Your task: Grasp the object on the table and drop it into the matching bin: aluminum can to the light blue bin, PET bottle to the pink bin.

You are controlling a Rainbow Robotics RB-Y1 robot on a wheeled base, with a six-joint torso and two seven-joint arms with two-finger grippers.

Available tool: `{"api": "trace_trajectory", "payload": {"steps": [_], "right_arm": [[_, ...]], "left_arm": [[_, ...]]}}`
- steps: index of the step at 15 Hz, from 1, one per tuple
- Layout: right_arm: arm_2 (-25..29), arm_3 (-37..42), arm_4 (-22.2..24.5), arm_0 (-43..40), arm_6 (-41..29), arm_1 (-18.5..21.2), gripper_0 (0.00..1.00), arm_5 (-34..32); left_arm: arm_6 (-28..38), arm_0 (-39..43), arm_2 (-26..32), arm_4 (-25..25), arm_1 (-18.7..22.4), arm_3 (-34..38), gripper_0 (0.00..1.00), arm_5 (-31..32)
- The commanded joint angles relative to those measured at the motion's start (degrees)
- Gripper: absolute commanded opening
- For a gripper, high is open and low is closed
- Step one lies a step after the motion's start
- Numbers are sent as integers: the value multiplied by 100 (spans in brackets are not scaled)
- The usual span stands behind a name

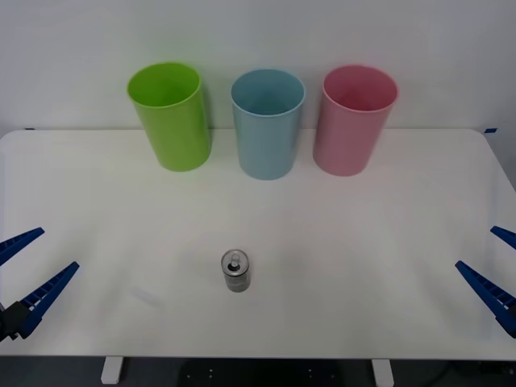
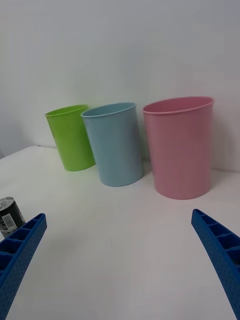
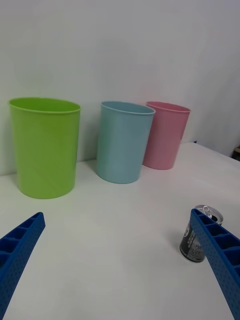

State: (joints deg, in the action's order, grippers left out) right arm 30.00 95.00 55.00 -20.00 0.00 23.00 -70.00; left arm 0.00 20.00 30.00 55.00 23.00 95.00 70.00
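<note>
A small aluminum can (image 1: pixel 236 270) with a dark body and pull-tab top stands upright on the white table (image 1: pixel 363 266), near its front middle; it also shows as the can (image 3: pixel 199 241) and the can (image 2: pixel 10 216). The light blue bin (image 1: pixel 268 121) stands at the back centre, the pink bin (image 1: pixel 355 118) to its right. My left gripper (image 1: pixel 32 266) hangs open at the table's left edge, far from the can. My right gripper (image 1: pixel 496 270) hangs open at the right edge, equally far off. Both hold nothing.
A lime green bin (image 1: pixel 170 114) stands left of the light blue one at the back. A white wall rises behind the three bins. Bare tabletop lies between the can and the bins and to both sides of the can.
</note>
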Motion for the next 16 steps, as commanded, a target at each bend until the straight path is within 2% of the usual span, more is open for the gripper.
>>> {"api": "trace_trajectory", "payload": {"steps": [1,2,8,16], "right_arm": [[0,0,0,0,0,0,100,0],[6,-70,90,-92,0,-76,100,4],[-196,-8,90,-215,35,135,100,74],[-855,-8,125,-153,466,363,100,-110]], "left_arm": [[0,0,0,0,0,0,100,0],[0,0,0,0,0,0,100,0],[0,0,0,0,0,0,100,0],[0,0,0,0,0,0,100,0]]}}
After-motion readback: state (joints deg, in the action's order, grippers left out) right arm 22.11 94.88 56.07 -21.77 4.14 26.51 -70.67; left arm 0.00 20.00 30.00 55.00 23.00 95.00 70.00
